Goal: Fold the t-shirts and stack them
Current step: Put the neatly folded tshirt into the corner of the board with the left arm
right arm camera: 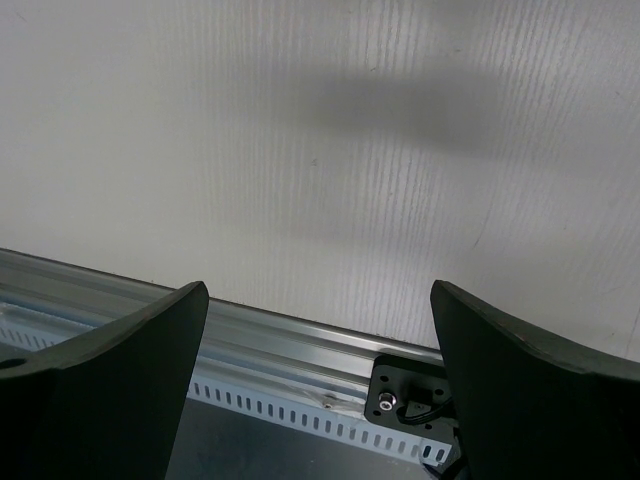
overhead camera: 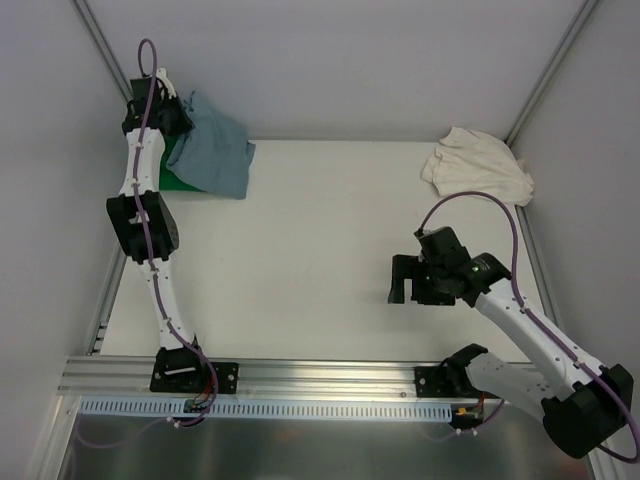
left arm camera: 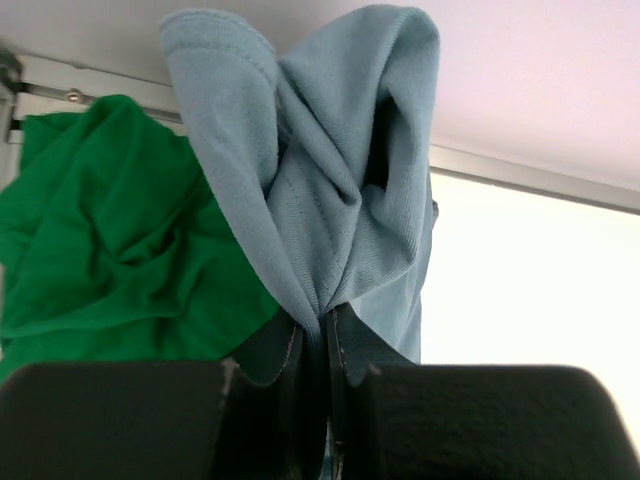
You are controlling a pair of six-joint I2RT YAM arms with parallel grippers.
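Up in the upper left of the top view, the left end effector (overhead camera: 168, 108) has its fingers pressed together on a bunched fold of the blue-grey tee (overhead camera: 216, 150). In the left wrist view the end effector (left arm camera: 325, 375) pinches that cloth where it gathers to a narrow waist, and the blue-grey tee (left arm camera: 325, 170) fans out above the dark fingers (left arm camera: 120, 420), its stitched hem showing at the upper edge. No tag or lettering can be made out on it.

The green tee (overhead camera: 178, 172) lies crumpled on the table (overhead camera: 320, 230) partly under the blue-grey one; in the left wrist view the green tee (left arm camera: 110, 230) fills the left side, just beside the hanging cloth. The cream-white tee (overhead camera: 478, 165) sits rumpled at the upper right of the table, well apart from both.

The left arm reaches from its base at lower left straight up the left edge, a purple cable (overhead camera: 148, 62) looping over its wrist. The right arm is bent at lower right, with the right end effector (overhead camera: 408, 280) over bare table. Its fingers (right arm camera: 110, 380) are spread wide with nothing between them, and the aluminium rail (right arm camera: 300, 335) runs below.
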